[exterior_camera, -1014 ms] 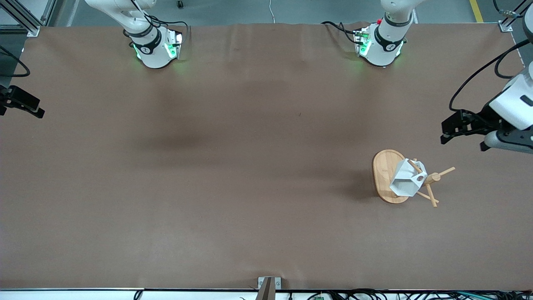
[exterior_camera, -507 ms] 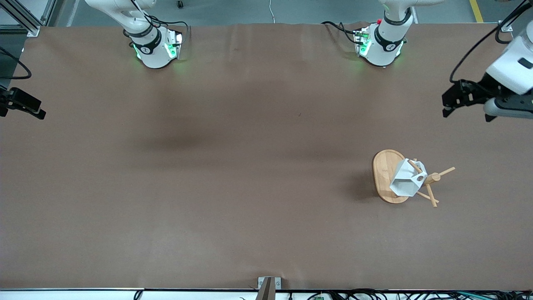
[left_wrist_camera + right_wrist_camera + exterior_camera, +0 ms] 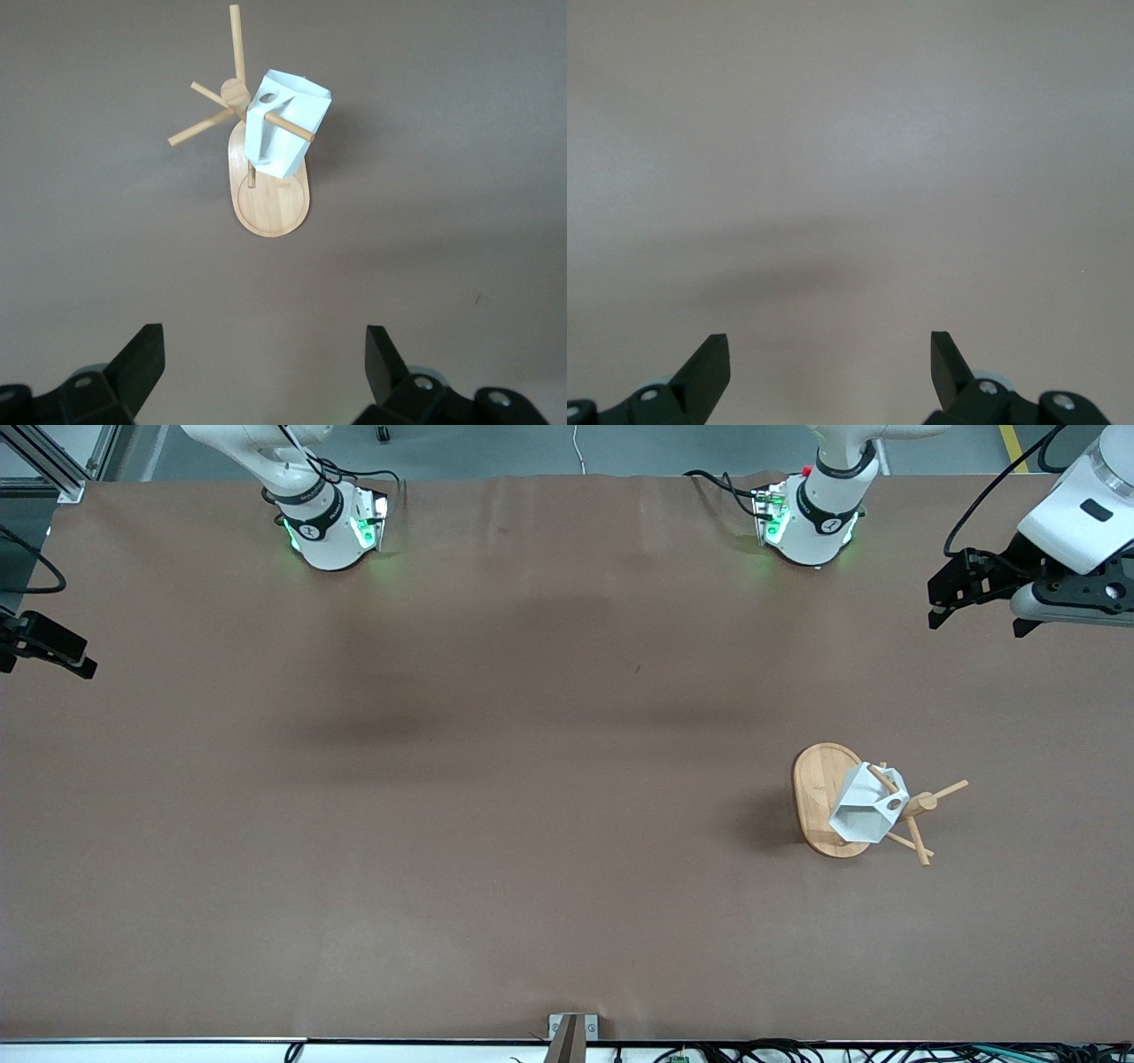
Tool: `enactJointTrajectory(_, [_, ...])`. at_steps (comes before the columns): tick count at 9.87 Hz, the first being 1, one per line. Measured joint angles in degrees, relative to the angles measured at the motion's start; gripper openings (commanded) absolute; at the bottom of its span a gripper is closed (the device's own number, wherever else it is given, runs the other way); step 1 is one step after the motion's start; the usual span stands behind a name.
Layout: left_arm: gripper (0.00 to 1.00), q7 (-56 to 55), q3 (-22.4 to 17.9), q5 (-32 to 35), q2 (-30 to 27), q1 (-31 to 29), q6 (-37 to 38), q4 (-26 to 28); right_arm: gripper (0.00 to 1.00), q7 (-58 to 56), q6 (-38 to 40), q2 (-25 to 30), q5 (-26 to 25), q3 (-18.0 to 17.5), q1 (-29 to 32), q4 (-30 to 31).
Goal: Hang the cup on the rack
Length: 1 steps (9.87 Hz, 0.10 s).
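- While the right gripper [image 3: 49,651] waits at the right arm's end of the table, its fingers [image 3: 709,367] spread wide with only bare brown table [image 3: 496,779] between them, nothing on that side has shifted over the last second.
- Between the two arms' ends the table top looks the same as a second ago.
- Toward the left arm's end, the cup [image 3: 868,806] hangs on the rack [image 3: 824,802], a thin peg passing through the round hole in its handle; neither has moved across the three front pictures.
- Over the same second the left gripper [image 3: 952,598] has drawn away from the rack, up toward its own base's edge of the table, and now sits well apart from the cup.
- Its fingers [image 3: 142,363] are spread and empty; in the left wrist view the cup [image 3: 285,133] and rack [image 3: 266,199] lie well clear of the fingertips, roughly centred ahead of the gap.
- Judging from this, the hang is done and the withdrawal did not disturb it: the cup sits tilted on its peg, apparently settled.
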<state>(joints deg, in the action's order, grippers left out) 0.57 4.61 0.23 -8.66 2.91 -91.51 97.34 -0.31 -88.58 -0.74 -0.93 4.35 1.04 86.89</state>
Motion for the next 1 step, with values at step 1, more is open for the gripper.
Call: enactJointTrajectory(1, [1.00,0.00,-0.02,0.65,-0.08,-0.01,0.14,0.02,1.00,0.00,0.00,0.00,0.00,0.00,0.03,0.00])
